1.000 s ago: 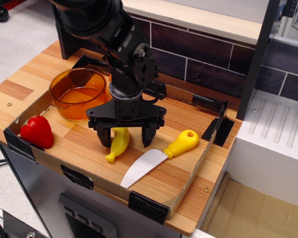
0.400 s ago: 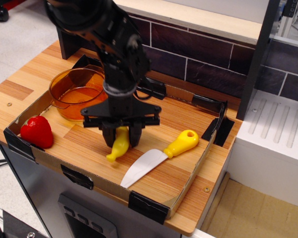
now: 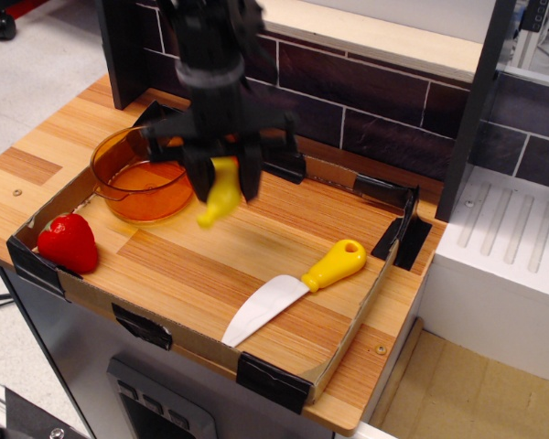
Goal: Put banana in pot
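My gripper is shut on the yellow toy banana and holds it in the air above the wooden tray floor. The banana hangs tilted, its lower tip pointing down-left, and the frame is a little motion-blurred. The translucent orange pot stands at the back left of the tray, just left of the gripper, and looks empty. The banana's lower tip is beside the pot's right rim, not over its opening.
A red toy strawberry lies at the tray's left front corner. A toy knife with white blade and yellow handle lies front right. The low cardboard tray wall with black tape corners surrounds the floor. A dark tiled wall is behind.
My gripper closed on the banana on the tray floor, then lifted it up and back toward the pot. The pot, strawberry and knife have not moved.
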